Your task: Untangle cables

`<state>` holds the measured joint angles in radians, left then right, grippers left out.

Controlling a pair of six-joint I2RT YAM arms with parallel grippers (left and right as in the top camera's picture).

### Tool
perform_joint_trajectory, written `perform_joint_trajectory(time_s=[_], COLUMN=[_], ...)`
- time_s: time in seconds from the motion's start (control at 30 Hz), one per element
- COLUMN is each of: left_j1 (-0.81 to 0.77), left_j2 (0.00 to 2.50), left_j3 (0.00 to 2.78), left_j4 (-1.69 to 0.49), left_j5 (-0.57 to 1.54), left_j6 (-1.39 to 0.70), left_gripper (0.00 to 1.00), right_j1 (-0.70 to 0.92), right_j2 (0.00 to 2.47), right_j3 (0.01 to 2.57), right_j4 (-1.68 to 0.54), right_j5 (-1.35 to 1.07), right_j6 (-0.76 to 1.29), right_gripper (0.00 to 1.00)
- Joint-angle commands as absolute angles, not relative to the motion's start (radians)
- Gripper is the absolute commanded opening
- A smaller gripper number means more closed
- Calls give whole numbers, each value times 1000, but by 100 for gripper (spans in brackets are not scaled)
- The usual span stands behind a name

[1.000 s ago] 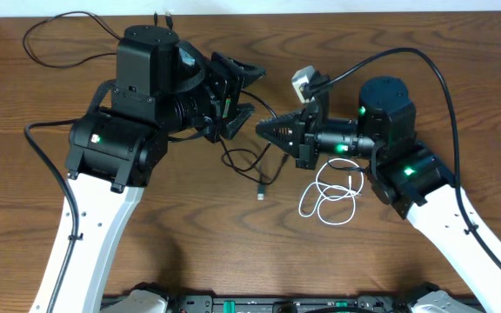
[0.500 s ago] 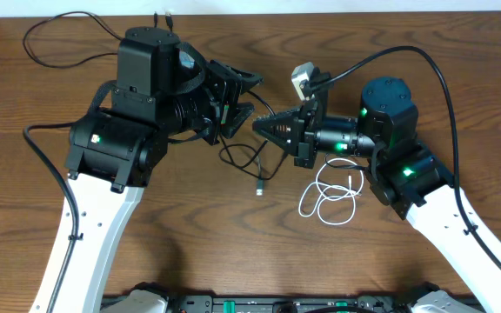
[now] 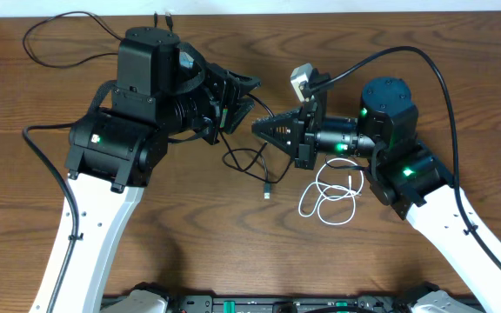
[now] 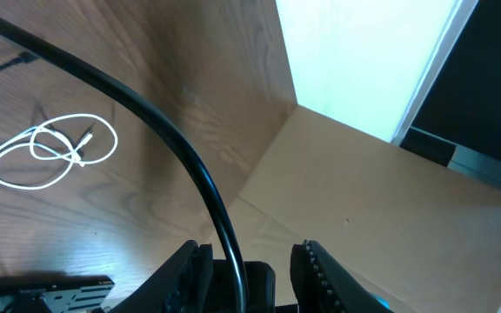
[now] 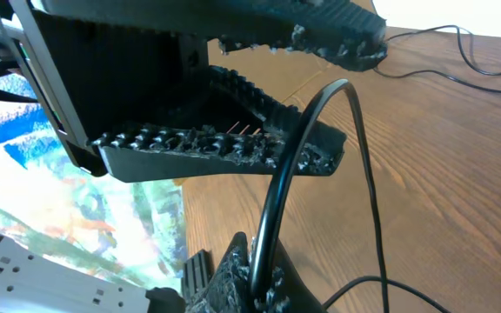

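Dark brown wooden table [image 3: 190, 243], grain running sideways. A white cable [image 3: 329, 198] lies on it in a loose coil, a bit right of center. A black cable [image 3: 266, 192] has a loop and its plug end hanging in the air over mid-table. A second black cable [image 3: 28, 36] sprawls at the far-left corner.

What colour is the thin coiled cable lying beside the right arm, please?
White: the thin coiled cable shows clearest overhead.
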<state>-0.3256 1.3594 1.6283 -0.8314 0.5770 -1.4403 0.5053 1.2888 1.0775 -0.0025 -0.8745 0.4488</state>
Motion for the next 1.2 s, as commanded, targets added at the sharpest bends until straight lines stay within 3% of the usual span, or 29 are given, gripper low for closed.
perform_joint_trajectory(time_s=[0.0, 0.17, 0.27, 0.6, 0.77, 0.93, 1.0, 1.07, 1.13, 1.17], left_j1=[-327, -327, -327, -327, -327, -327, -327, -326, -317, -311], left_j2=[1347, 1347, 1346, 1346, 1347, 1346, 1346, 1346, 1346, 1346], left_j3=[1633, 1633, 1633, 1633, 1633, 1633, 1633, 1633, 1633, 1633], left_j4=[-833, -833, -833, -833, -833, -833, -833, -832, -832, -833], left_j5=[572, 572, 572, 573, 573, 572, 572, 569, 549, 544], left_j6=[-1438, -1438, -1438, -1438, -1438, -1438, -1438, -1438, -1438, -1438], left_gripper=[35, 34, 27, 19, 19, 8, 8, 7, 7, 7], right_j1=[513, 513, 513, 513, 512, 512, 512, 512, 505, 502], right_j2=[1287, 1287, 1287, 1287, 1287, 1287, 1287, 1287, 1287, 1287], right_j3=[1082, 1082, 1083, 1082, 1082, 1082, 1082, 1083, 1083, 1082], right_j4=[0, 1, 1, 1, 1, 1, 0, -1, -10, -16], right_j5=[-896, -905, -904, -905, -905, -905, -904, -904, -904, -904], right_j6=[460, 459, 459, 459, 459, 459, 459, 459, 459, 459], right_gripper=[1, 1, 1, 1, 1, 1, 6, 22, 56, 64])
